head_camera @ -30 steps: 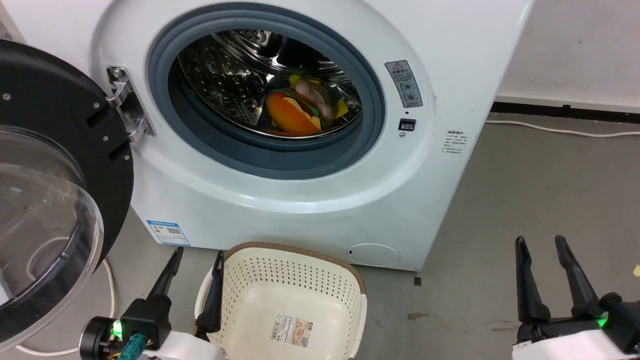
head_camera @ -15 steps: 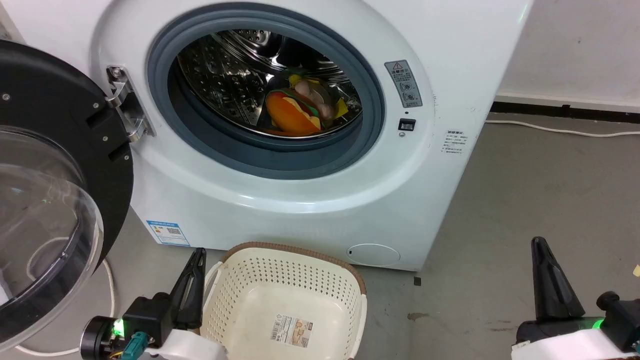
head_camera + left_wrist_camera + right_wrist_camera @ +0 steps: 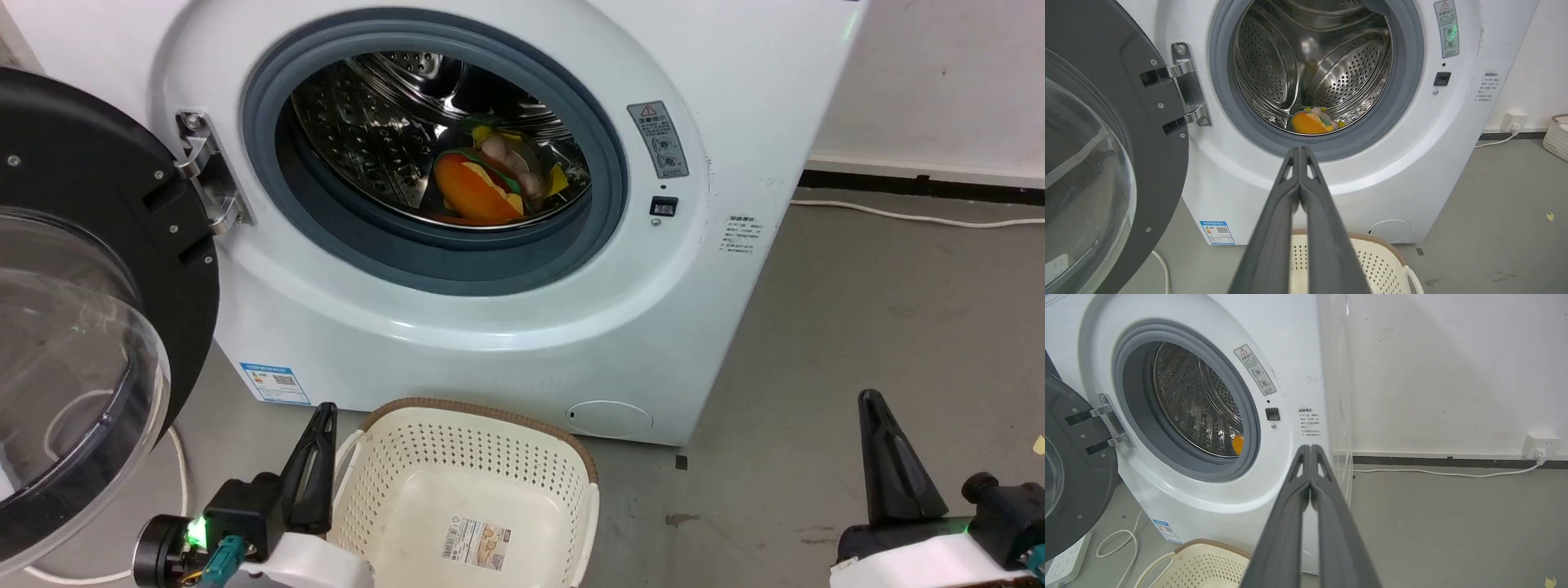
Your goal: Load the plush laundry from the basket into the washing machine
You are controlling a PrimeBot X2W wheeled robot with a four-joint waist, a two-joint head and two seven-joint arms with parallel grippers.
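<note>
The washing machine [image 3: 506, 343] takes up the far middle of the scene. Its black-rimmed domed door [image 3: 73, 327] is swung wide open to the left, and the steel drum [image 3: 367, 131] is exposed behind the grey ring. On the floor just in front of it sits the basket [image 3: 482, 406], with only a paper label [image 3: 476, 542] on its bottom. The left gripper [image 3: 325, 412] hangs just beside the basket's left rim. The right gripper [image 3: 873, 404] hovers well apart, over bare floor at the near right. Each has its two dark fingers pressed together on nothing, which both wrist views show plainly. The plush laundry [image 3: 482, 186] lies low in the drum, orange cushion toward the opening, well inside the ring. The loading step looks complete, as nothing is left in the basket to fetch. If any move follows, it would likely be closing the door, which calls for the left arm to reach around the door's far edge and push it toward the opening.
</note>
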